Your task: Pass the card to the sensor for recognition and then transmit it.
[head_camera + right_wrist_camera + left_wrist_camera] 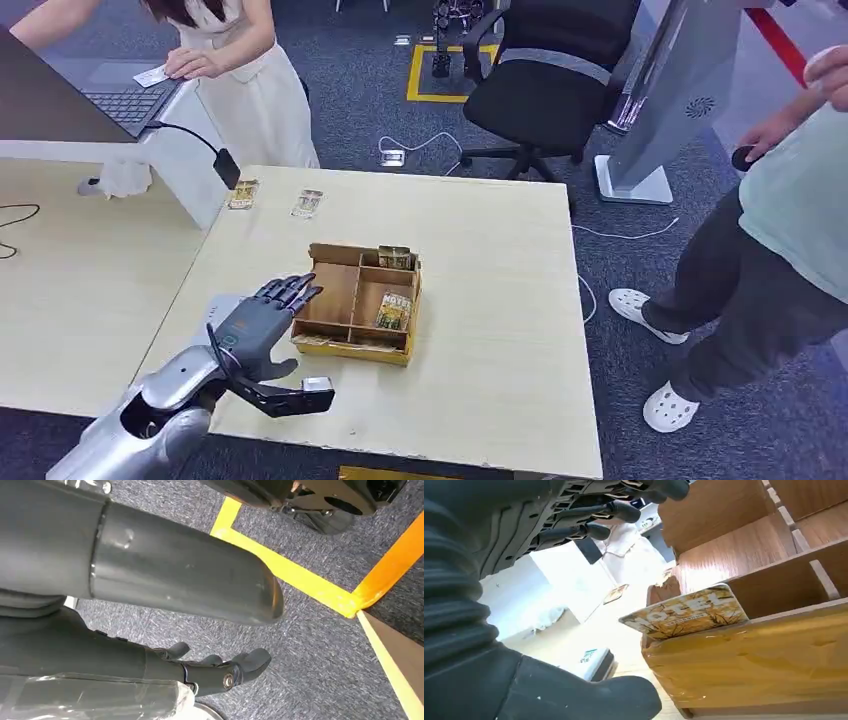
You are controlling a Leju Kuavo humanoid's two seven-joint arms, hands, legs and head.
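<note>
**Observer:** Where did you have the left robot hand [262, 318]?

**Me:** Just left of the wooden tray [335, 292], fingers apart, thumb swung out toward the near edge, holding nothing. The card [394, 311] I judged to be the target lay tilted in the tray's near left compartment; a second card [395, 258] stood in the far right one.

**Observer:** What worried you?

**Me:** The tray walls. Reaching over them, I thought the fingers could catch a divider and shove the whole tray. From the left wrist view the card [689, 614] leaned on the rim, so a clumsy pinch could have knocked it flat.

**Observer:** Room to move?

**Me:** Open surface [500, 300] lay right of the tray. The sensor [227, 167] sat at the far left, two loose cards [275, 198] beside it. One person stood far left, another right.

**Observer:** The right robot hand [220, 672]?

**Me:** Hanging over the carpet, fingers loosely curled, nothing held.
</note>
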